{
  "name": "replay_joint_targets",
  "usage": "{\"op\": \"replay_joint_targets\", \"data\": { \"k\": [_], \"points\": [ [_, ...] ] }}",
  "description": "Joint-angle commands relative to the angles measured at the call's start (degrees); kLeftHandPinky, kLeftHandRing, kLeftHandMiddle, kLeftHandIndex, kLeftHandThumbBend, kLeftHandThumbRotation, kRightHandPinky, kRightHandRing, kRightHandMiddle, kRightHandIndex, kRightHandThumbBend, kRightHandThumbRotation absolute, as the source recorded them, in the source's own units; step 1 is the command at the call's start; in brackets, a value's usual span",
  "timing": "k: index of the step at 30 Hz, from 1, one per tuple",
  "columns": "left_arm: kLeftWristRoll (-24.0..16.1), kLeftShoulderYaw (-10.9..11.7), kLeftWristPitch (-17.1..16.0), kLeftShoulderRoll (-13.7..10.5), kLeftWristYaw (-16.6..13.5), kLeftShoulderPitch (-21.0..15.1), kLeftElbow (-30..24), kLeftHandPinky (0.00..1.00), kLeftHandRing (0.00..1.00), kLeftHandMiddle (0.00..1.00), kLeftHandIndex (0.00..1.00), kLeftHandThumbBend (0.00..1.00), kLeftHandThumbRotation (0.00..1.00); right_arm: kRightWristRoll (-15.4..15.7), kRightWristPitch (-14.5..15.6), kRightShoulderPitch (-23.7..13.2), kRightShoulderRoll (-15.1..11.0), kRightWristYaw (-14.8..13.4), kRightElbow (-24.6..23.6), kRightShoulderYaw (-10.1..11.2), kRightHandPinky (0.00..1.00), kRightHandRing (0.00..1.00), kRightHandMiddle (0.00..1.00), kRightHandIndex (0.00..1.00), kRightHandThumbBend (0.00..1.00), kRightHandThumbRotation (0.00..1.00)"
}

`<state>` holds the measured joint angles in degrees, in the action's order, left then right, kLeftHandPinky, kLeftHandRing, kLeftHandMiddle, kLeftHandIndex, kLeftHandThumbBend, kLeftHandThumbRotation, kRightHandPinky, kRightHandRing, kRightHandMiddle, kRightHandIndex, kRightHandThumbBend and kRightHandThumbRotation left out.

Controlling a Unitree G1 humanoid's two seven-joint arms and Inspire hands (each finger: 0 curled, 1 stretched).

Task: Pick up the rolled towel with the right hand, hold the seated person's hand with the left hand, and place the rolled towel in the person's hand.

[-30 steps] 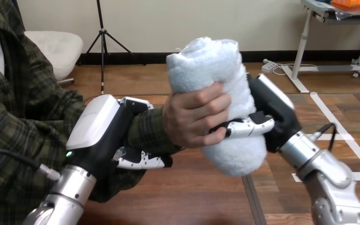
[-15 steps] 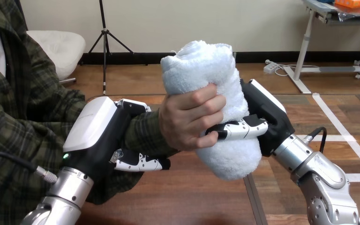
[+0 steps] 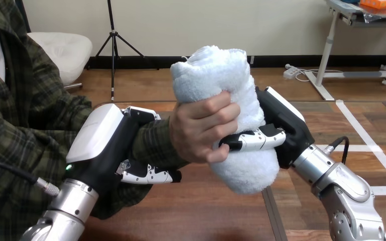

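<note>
Surface: brown wooden table [image 3: 206, 211], seen along the bottom of the head view. Item: rolled pale-blue terry towel [image 3: 221, 75], held upright above the table and clasped round its middle by the person's hand [image 3: 198, 133]. Item: right hand [image 3: 281, 120], set behind the towel, thumb across the towel's front. Item: left hand [image 3: 105, 145], fingers [image 3: 148, 175] clamped round the person's wrist, over the green checked sleeve [image 3: 153, 143].

Person's hand [image 3: 198, 133] and right hand [image 3: 283, 125] on rolled towel [image 3: 216, 75], left hand [image 3: 105, 145] seemingly round forearm [image 3: 153, 143].

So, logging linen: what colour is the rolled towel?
The rolled towel is pale bluish white, clearest in the head view.
</note>
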<state>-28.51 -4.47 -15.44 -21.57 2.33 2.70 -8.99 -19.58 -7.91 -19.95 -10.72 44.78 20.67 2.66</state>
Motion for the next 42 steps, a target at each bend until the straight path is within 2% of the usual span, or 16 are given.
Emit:
{"op": "replay_joint_targets", "data": {
  "k": [1,2,6,8,11,16,23,32,37,42],
  "points": [
    [2.42,-0.05,-2.55,0.95,-0.79,-2.75,0.32,0.27,0.33,0.40,0.40,0.89,0.00,3.02,-1.46,-2.73,-0.03,1.14,-1.23,-3.37,0.31,0.38,0.48,0.51,0.83,0.14],
    [2.43,0.04,-2.74,0.80,-0.90,-2.76,0.70,0.30,0.36,0.42,0.43,0.89,0.00,3.21,-1.66,-2.70,-0.12,1.04,-1.20,-3.33,0.35,0.43,0.52,0.55,0.83,0.17],
    [2.12,0.86,-4.39,-0.29,-2.01,-2.87,4.07,0.37,0.42,0.48,0.48,0.88,0.01,4.63,-3.44,-2.29,-1.04,0.22,-1.26,-2.86,0.42,0.51,0.60,0.62,0.84,0.23],
    [2.13,1.20,-5.21,-0.73,-2.24,-3.01,5.38,0.41,0.46,0.52,0.53,0.87,0.06,4.97,-3.96,-2.20,-1.20,-0.03,-1.23,-2.61,0.45,0.55,0.64,0.65,0.85,0.26],
    [1.38,1.77,-6.61,-1.78,-3.02,-3.34,7.72,0.49,0.54,0.59,0.61,0.88,0.14,4.83,-3.90,-2.00,-1.49,-0.19,-1.44,-2.01,0.50,0.61,0.68,0.70,0.86,0.31],
    [1.54,2.74,-7.32,-3.06,-3.08,-3.58,9.77,0.56,0.61,0.66,0.69,0.90,0.22,4.69,-2.86,-1.38,-2.44,-0.92,-2.66,-0.91,0.54,0.65,0.72,0.73,0.86,0.34],
    [2.06,3.77,-6.42,-4.38,-2.26,-3.80,10.83,0.63,0.71,0.75,0.78,0.97,0.30,4.46,-3.04,-0.78,-3.77,-1.77,-3.49,0.20,0.57,0.69,0.74,0.75,0.88,0.39],
    [3.60,5.18,-8.06,-6.06,-1.90,-4.32,13.87,0.68,0.78,0.83,0.85,1.00,0.38,2.41,-2.52,-0.32,-5.47,-0.98,-3.73,2.20,0.59,0.71,0.75,0.77,0.91,0.45],
    [6.30,5.99,-6.47,-6.67,0.34,-4.14,13.41,0.71,0.83,0.88,0.89,1.00,0.43,1.18,-2.35,0.42,-6.56,-0.82,-4.36,3.47,0.61,0.71,0.75,0.77,0.91,0.45],
    [8.47,6.74,-6.49,-6.93,1.54,-4.23,13.76,0.74,0.85,0.90,0.91,1.00,0.46,-0.07,-2.40,0.97,-7.66,-0.16,-4.43,4.25,0.62,0.72,0.75,0.77,0.90,0.44]
  ]
}}
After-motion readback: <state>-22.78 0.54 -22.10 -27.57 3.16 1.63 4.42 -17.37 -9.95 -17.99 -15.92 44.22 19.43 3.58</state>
